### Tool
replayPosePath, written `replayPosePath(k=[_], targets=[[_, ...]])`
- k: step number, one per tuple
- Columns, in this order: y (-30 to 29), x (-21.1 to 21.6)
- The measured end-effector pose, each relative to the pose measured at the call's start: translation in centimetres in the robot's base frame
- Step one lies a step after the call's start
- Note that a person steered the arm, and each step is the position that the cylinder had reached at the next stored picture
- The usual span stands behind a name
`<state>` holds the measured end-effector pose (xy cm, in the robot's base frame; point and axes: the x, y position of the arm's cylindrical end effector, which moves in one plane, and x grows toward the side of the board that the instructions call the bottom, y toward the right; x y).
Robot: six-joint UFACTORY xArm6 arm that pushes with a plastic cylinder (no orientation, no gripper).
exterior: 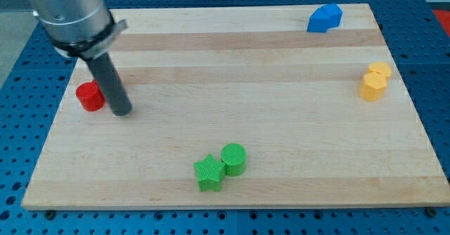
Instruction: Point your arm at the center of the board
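Right, you have my tip (123,111) down on the board (232,66) near its left edge, just beside the red cylinder (90,96); contact is hard to judge. It is a bare rod, grasping nothing. The centre lies well to its right, clear because blue (324,18), yellow (375,81), green star (209,173) and green cylinder (234,158) sit at the edges. The arm is cropped above.

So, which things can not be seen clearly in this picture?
- Arm above my tip: cut off by the view's top-left edge.
- Red cylinder: its right side is covered by the rod, so contact cannot be told.
- Green star and green cylinder: touching or a small gap, unclear.
- Yellow block: exact shape hard to tell.
- Blue block: exact shape unclear.
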<state>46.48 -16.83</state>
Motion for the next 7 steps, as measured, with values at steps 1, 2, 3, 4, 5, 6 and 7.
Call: replayPosePath(k=[1, 2, 3, 4, 5, 6, 7], targets=[[8.0, -0.9], [11.1, -1.5], [11.1, -1.5], [11.1, -1.5], [10.9, -1.5], [10.7, -1.5], [10.4, -1.5]])
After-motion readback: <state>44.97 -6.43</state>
